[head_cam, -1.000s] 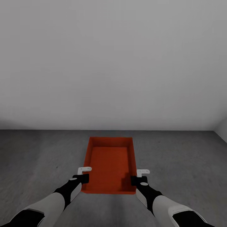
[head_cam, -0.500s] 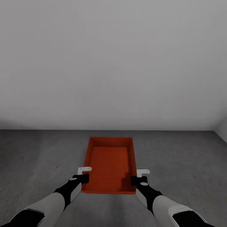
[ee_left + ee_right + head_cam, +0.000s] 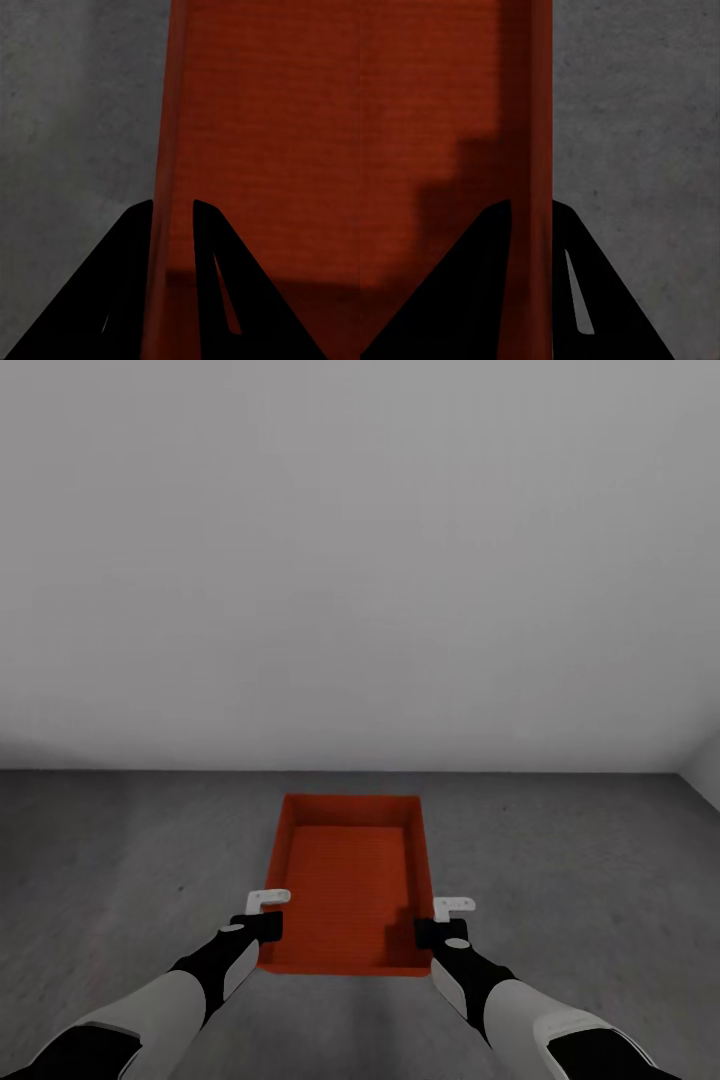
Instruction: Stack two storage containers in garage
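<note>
Orange-red, open-topped rectangular plastic storage container [image 3: 350, 885] sits low over the dark grey rough concrete floor [image 3: 130, 860], near a plain white-grey wall [image 3: 360, 560]. The left gripper [image 3: 267, 912] pinches its left wall and the right gripper [image 3: 445, 920] pinches its right wall, each straddling the thin rim. Uneven release could tip or skew the container, spoiling later stacking.

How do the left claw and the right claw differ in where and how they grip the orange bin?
1. The left claw straddles the bin's left wall; the right claw straddles its right wall.
2. In the head view, the left claw sits slightly farther forward than the right claw.

Shared: both have one finger inside the bin and one outside, closed on a thin wall near the bin's near end, above the grey floor.
</note>
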Tool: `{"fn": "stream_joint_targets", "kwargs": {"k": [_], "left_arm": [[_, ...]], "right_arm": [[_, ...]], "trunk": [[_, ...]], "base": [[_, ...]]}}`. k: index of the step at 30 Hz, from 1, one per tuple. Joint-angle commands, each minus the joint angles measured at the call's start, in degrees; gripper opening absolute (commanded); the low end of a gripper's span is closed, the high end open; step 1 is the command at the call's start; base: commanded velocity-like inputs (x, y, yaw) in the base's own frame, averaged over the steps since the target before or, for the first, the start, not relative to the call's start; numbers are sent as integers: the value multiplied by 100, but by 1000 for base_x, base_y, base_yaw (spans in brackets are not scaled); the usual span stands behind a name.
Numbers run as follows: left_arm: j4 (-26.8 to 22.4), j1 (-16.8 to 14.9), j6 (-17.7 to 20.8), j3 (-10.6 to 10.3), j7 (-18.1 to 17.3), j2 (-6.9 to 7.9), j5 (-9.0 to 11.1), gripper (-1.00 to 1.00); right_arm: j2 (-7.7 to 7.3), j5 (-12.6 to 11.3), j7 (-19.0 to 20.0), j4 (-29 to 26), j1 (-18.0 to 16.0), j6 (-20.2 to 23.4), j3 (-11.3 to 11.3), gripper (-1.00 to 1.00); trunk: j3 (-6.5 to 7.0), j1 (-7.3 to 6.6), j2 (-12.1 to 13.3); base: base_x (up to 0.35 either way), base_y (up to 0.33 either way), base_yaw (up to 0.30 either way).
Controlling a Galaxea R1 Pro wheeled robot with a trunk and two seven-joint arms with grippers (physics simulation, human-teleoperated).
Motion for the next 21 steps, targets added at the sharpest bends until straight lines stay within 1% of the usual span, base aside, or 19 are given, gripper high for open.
{"fn": "stream_joint_targets", "kwargs": {"k": [1, 21], "left_arm": [[-36, -7, 33, 349, 253, 6, -66, -100], [-36, -7, 34, 348, 253, 6, -68, -100]], "right_arm": [[-14, -63, -37, 264, -2, -34, -116, -100], [-19, -64, -37, 264, -2, -34, -117, -100]], "trunk": [[-13, 0, -3], [-193, 0, -3]], "base": [[0, 0, 0], [0, 0, 0]]}}
